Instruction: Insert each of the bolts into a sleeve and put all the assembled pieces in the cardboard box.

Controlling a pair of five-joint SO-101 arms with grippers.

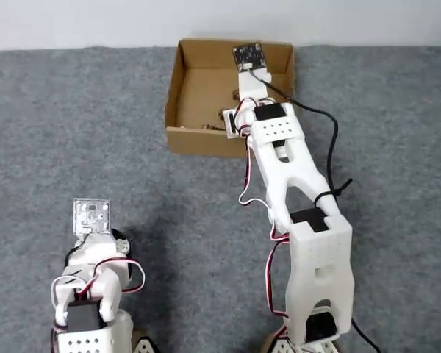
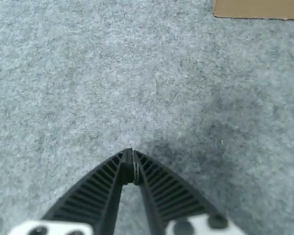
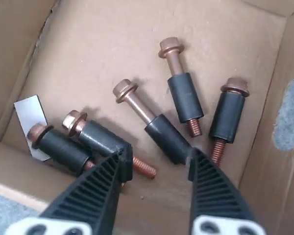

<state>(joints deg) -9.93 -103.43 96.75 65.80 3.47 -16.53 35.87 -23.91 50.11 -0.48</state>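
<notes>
Sleeved bolts in cardboard box; right gripper parted just above

Cardboard box walls hem right hand; sleeved bolts crowd floor beneath.

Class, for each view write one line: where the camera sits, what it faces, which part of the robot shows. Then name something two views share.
High view: fixed overhead, looking down on the grey mat, the cardboard box, the left arm and the right arm.
Left wrist view: on the left wrist, facing the mat; left gripper, shut.
Right wrist view: on the right wrist, facing down into the box at five sleeved bolts; right gripper, open.
Shared: the box shows in all three.
</notes>
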